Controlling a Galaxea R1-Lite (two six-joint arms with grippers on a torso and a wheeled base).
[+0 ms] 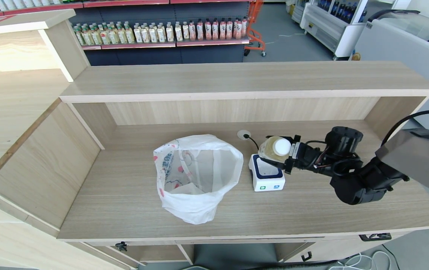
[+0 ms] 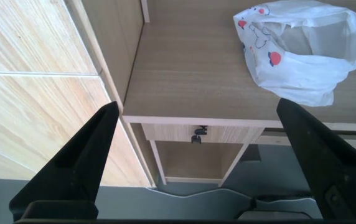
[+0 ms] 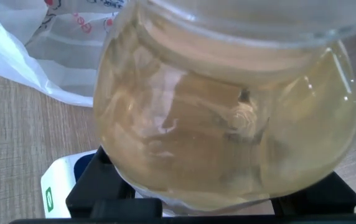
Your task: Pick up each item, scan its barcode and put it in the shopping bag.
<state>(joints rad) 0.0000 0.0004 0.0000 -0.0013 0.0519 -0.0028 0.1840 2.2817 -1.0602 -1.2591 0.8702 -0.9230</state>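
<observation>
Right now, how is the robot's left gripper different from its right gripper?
The left gripper is open and holds nothing; the right gripper is shut on a bottle of yellowish drink. The left gripper is out in front of the counter, off its edge; the right gripper is above the counter, holding the bottle over the white scanner. Both grippers are black.

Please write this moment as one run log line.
step: scan | right gripper: shut on bottle, over scanner | left gripper: open, off counter | bag: open, left of scanner
</observation>
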